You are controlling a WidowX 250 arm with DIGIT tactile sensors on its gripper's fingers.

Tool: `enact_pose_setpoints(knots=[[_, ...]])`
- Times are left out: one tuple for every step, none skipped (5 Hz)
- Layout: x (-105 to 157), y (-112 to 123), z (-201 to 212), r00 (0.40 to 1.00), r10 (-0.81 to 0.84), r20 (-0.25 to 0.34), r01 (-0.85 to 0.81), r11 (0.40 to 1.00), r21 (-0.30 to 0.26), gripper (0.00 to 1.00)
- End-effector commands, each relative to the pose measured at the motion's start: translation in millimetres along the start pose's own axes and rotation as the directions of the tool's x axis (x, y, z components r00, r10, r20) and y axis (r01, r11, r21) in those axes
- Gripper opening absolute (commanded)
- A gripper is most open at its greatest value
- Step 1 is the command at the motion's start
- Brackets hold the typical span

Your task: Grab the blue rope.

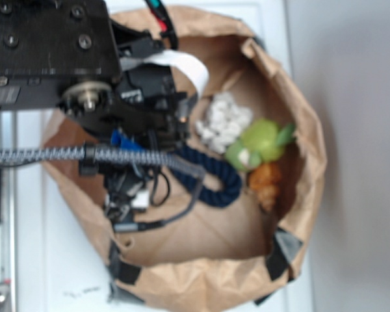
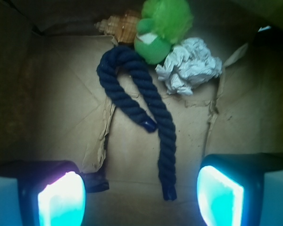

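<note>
So the gripper is hanging over the floor of a brown paper bag, fingers spread wide with nothing between them. You can see both pads in the wrist view, one at each bottom corner, glowing cyan-ish. The long tail of the blue rope runs down between them toward the lower edge, a bit nearer the right-hand pad, but neither finger is touching it.

One blue rope total, dark navy and twisted, lying flat on the bag bottom in a hook shape. The bend is at the far end, up against the toys, and the short leg ends about mid-floor with a brighter blue tip.

Other stuff, one of each: a green plush toy sitting right at the rope's bend, touching or nearly so; a crumpled ball of white paper just beside the plush, next to the rope's long leg; and an orange-brown toy behind the bend, partly hidden by the plush.

From the exterior view the arm blocks most of the left side of the bag, and a grey braided cable crosses in front of it, covering part of the rope. Only the curved bit of rope shows there, next to the plush. That view is pretty blurry too.
</note>
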State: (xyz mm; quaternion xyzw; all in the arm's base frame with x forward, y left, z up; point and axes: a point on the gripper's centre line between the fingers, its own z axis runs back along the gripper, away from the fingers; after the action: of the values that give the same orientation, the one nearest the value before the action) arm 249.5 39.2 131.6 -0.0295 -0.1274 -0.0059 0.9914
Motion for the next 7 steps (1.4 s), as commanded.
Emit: enact_pose_setpoints(knots=[[27,6,-28,0.999,0.023,0.025,-0.024,0.999,0.024,1.00],[34,9,-43,0.999,0.015,0.040,-0.017,0.998,0.052,1.00],[35,13,-53,0.998,0.009,0.067,-0.012,0.998,0.058,1.00],[33,16,-61,0.996,-0.002,0.092,-0.003,0.998,0.055,1.00],[31,18,-72,0.996,0.001,0.089,-0.004,0.999,0.040,1.00],[27,14,-84,0.996,-0.013,0.089,0.008,0.998,0.062,1.00],[21,10,-93,0.995,-0.013,0.104,0.003,0.995,0.095,0.00]])
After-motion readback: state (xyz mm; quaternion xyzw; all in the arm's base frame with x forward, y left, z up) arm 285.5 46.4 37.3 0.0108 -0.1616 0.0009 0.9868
